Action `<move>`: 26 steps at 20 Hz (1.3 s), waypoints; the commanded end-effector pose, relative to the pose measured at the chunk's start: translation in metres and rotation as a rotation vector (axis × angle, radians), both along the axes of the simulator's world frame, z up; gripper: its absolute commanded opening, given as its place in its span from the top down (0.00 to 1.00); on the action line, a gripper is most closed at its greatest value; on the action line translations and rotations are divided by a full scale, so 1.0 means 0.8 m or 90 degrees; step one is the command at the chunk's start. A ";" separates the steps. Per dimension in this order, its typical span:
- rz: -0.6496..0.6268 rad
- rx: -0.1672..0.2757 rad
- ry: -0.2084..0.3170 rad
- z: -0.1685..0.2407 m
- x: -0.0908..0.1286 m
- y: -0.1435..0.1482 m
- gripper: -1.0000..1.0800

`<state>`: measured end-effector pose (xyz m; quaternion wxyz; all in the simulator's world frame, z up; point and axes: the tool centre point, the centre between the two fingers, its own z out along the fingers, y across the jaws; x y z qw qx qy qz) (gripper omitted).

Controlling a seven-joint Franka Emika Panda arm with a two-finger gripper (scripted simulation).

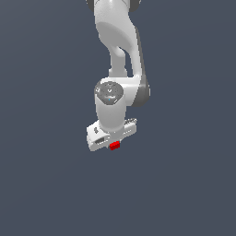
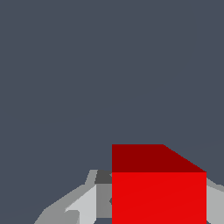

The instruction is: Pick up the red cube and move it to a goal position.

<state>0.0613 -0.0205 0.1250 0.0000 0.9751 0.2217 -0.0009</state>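
Red cube (image 2: 159,192): small, bright, matte, plain faces; equal sides, no long axis; seen edge-on, one face toward wrist camera. Clasped between fingers (image 2: 85,205) of white gripper (image 1: 112,140).

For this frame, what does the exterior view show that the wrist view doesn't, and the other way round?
Only the exterior view shows the white arm reaching down from the frame's top, its wrist joint and the whole gripper body above the cube. Only the wrist view shows the red cube close up, with two faces distinct, one bright and one darker, and grey finger parts beside it. Both show the red cube at the gripper and a plain dark grey-blue background. Neither shows a goal marker.
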 end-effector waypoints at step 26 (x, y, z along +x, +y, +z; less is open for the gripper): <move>0.001 0.000 -0.001 0.398 -0.053 0.051 1.00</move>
